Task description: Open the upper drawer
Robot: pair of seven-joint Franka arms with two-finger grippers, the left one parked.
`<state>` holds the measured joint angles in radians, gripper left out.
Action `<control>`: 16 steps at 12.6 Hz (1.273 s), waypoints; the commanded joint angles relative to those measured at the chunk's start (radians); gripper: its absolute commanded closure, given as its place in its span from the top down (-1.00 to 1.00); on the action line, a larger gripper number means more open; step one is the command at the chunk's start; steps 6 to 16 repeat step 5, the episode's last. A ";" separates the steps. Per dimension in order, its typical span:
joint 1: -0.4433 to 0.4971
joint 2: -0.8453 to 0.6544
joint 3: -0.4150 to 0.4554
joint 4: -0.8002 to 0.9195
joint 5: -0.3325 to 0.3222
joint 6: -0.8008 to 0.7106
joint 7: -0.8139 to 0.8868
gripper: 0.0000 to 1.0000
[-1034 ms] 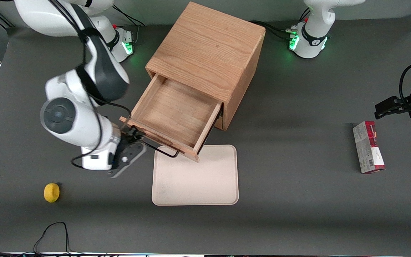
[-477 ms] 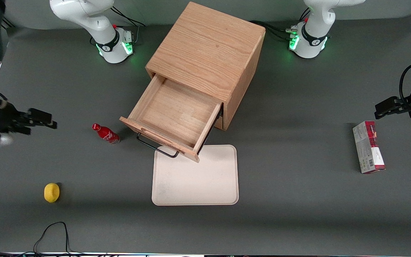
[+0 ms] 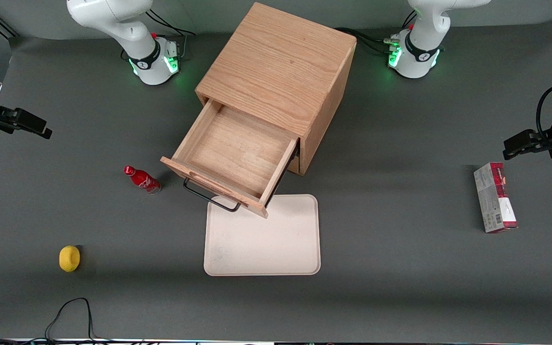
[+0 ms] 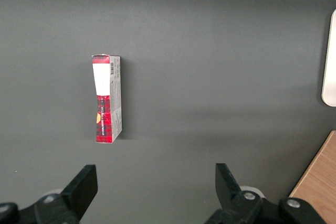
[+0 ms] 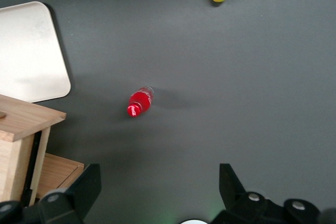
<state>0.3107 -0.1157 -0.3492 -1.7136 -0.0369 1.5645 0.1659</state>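
The upper drawer point(image 3: 235, 153) of the oak cube cabinet point(image 3: 281, 62) stands pulled far out, its shallow wooden box bare inside. Its thin black wire handle point(image 3: 211, 199) hangs over the edge of the tray. My right gripper point(image 3: 27, 123) is open and holds nothing, high above the table at the working arm's end, far from the handle. In the right wrist view the gripper point(image 5: 157, 187) has its fingers wide apart over bare mat, with a corner of the upper drawer point(image 5: 21, 121) beside it. The drawer below it is hidden under the pulled-out box.
A beige tray point(image 3: 261, 239) lies on the mat in front of the drawer. A red bottle point(image 3: 142, 178) lies near the handle, and a yellow round object point(image 3: 69, 258) sits nearer the front camera. A red box point(image 3: 494, 196) lies toward the parked arm's end.
My gripper has let go of the drawer handle, and the arm has drawn back and up to the working arm's end of the table, uncovering the red bottle. The drawer stays pulled out.
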 commanded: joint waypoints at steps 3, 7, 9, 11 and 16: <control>0.010 -0.076 0.058 -0.092 -0.078 0.083 0.098 1.00; 0.008 -0.030 0.056 -0.034 -0.058 0.071 0.099 1.00; 0.008 -0.030 0.056 -0.034 -0.058 0.071 0.099 1.00; 0.008 -0.030 0.056 -0.034 -0.058 0.071 0.099 1.00; 0.008 -0.030 0.056 -0.034 -0.058 0.071 0.099 1.00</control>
